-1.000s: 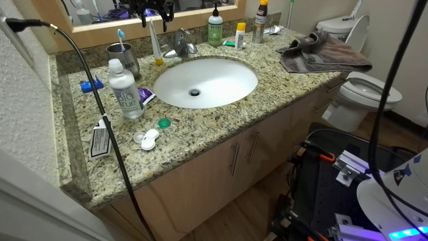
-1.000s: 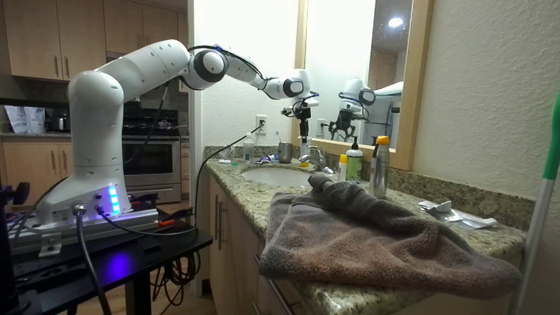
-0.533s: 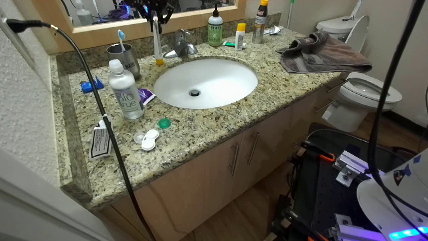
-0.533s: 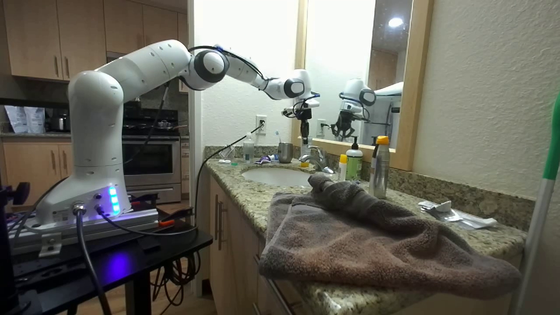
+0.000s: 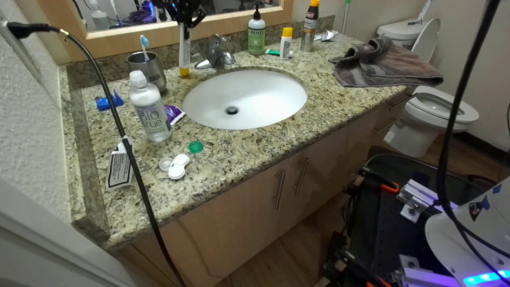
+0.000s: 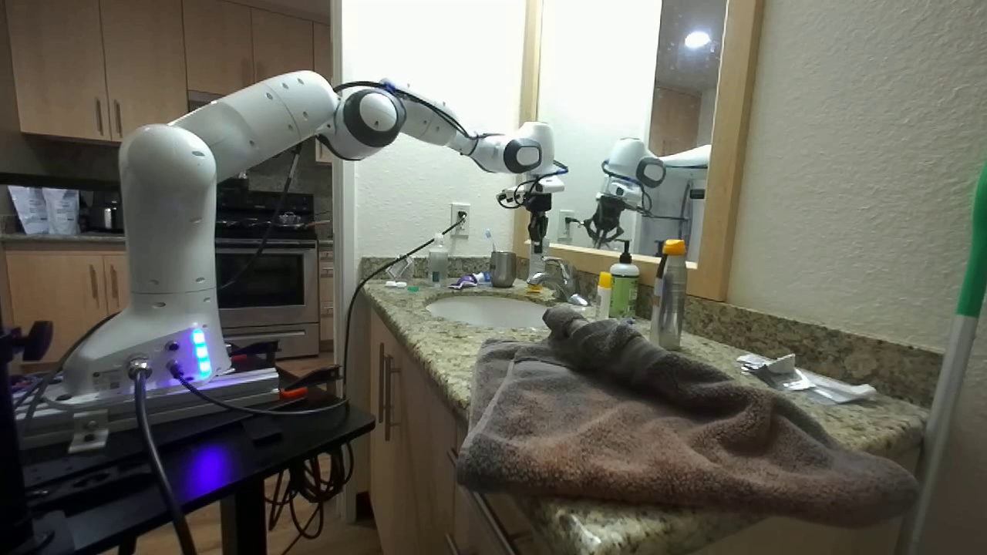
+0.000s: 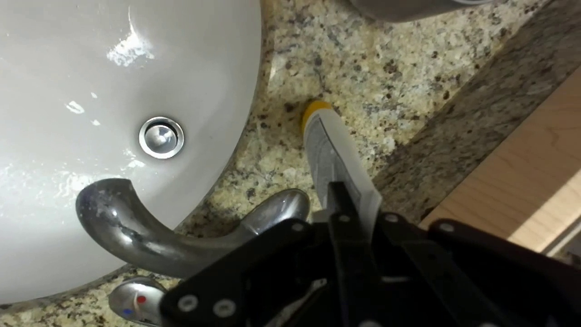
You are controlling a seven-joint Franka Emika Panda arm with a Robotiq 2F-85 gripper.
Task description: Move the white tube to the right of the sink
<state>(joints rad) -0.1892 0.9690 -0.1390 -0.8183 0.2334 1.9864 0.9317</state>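
White tube (image 5: 184, 54) is roughly upright, yellow cap (image 5: 184, 72) down, near the back edge of the counter (image 5: 223, 155), between the metal cup (image 5: 154, 71) and the faucet (image 5: 216, 52), just outside the rim of the sink (image 5: 275, 99). Gripper (image 5: 186, 32): fingers (image 7: 347, 231) appear clamped on the flattened top end of the tube; wrist view shows one lying over its face, the far one mostly hidden. Cannot tell whether the cap touches the counter or hangs just clear. Step, as judged: grasp made, carry to do. Handling estimate: light, thin-walled, squeezable, with a stiffer seam at the flat end and a firm cap. Seam end suits a two-finger pinch, being flat and unlikely to yield much; the rounder body would dent. Smooth plastic may slip, and with the hold so high the cap end could swing. Modest, even squeeze should do; little risk of breakage. Carry calls for enough height to clear the faucet, then a cap-down set-down near the back edge, toward the end of the counter where the towel (image 5: 386, 65) lies, presumably the task's right.
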